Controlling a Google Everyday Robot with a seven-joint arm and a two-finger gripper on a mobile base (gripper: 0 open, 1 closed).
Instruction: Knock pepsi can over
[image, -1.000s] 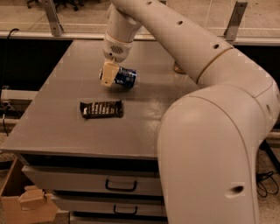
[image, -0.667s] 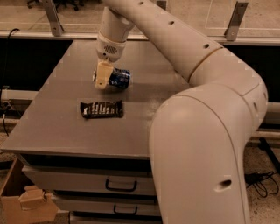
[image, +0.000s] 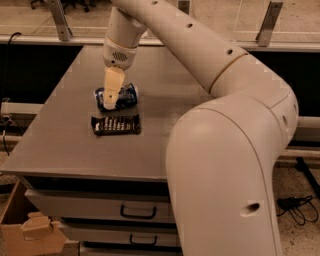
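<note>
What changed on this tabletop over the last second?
The gripper swept left and toward the camera, and the pepsi can moved with it. The can lies on its side, now closer to the candy bar wrapper. The wrapper and the table stayed put.

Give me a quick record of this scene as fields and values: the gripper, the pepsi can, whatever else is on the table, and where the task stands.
gripper: low over the table's far left part, right at the pepsi can and overlapping it in the camera view
pepsi can: lying on its side, long axis running left to right
candy bar wrapper: flat on the table, just on the near side of the can
table: grey top, drawers beneath
task status: can appears knocked over
</note>
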